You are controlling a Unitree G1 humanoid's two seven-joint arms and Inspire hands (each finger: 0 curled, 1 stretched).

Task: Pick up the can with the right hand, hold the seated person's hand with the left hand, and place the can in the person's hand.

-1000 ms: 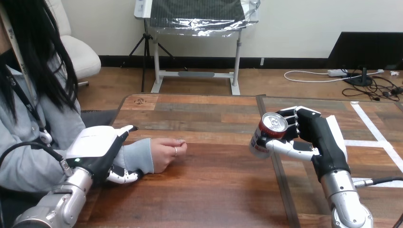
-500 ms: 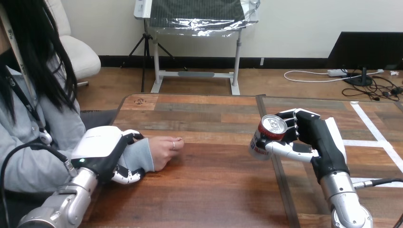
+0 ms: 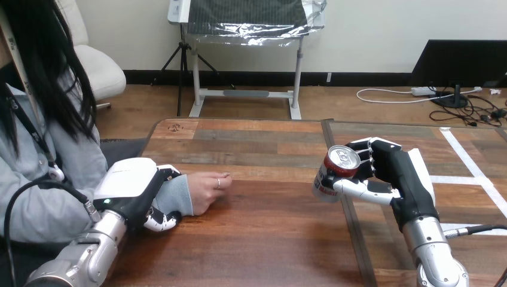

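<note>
A red and silver can (image 3: 332, 173) hangs tilted above the table, right of centre, with my right hand (image 3: 391, 176) shut on it, fingers behind and thumb in front. At the left, the person's hand (image 3: 209, 190) rests on the table in a loose fist. My left hand (image 3: 134, 191) is wrapped round the person's grey-sleeved wrist (image 3: 173, 197), fingers curled over the top and thumb under it. The can is well apart from the person's hand.
The wooden table (image 3: 263, 239) has a seam running front to back under my right hand. White tape lines (image 3: 472, 170) mark its right part. The person sits at the left side.
My left hand's fingers have curled over the person's wrist, which they had only pointed along before. The can and right hand have shifted slightly left and down.
</note>
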